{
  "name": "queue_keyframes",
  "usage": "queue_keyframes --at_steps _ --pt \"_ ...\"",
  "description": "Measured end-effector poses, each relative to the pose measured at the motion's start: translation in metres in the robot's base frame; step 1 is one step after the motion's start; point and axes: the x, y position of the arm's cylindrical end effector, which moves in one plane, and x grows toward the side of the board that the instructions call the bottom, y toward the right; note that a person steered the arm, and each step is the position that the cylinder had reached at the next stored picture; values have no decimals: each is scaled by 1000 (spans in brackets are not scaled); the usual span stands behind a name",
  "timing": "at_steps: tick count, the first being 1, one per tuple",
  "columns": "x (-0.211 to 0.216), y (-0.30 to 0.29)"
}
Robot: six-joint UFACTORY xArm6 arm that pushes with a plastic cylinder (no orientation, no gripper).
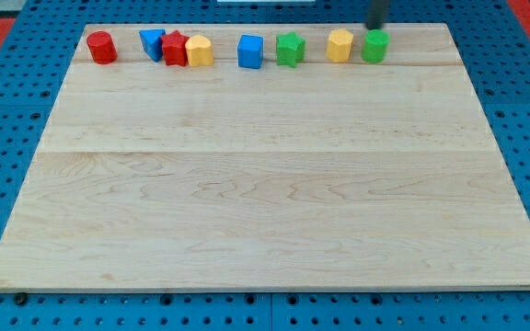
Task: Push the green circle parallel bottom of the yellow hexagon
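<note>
The green circle (374,45) stands near the board's top edge, towards the view's right. A yellow block (339,45), six-sided by its look, sits just to its left, almost touching it. My dark rod comes down from the view's top, and my tip (375,28) is right behind the green circle on its top side. The tip's very end seems to meet the block or be hidden by it.
More blocks line the top edge of the wooden board (265,184): a red circle (101,46), a blue block (152,42), a red star (174,48), a second yellow block (200,51), a blue cube (250,51) and a green star (290,49).
</note>
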Motion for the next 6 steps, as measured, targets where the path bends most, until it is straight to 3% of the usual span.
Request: queue_keyframes --at_steps 2,6 --pt "10 56" --pt "107 31"
